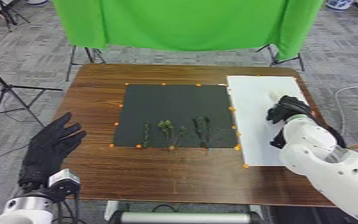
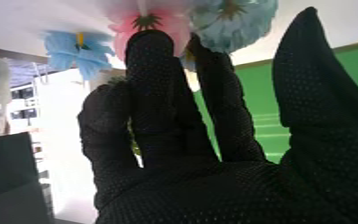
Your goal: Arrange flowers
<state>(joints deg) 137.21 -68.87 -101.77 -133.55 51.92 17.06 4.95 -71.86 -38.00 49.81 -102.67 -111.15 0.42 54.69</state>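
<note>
Holds black-gloved right hand [image 1: 288, 108] spread over white sheet, right of frame, and black-gloved left hand [image 1: 49, 146] loosely open, lower left.

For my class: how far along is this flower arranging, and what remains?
Done so far, it seems: green stems lie on the black sheet. In hand: nothing clearly gripped; the right hand, fingers straight, is over the white sheet. Left, probably: adding flowers, as the stems bear none.
</note>
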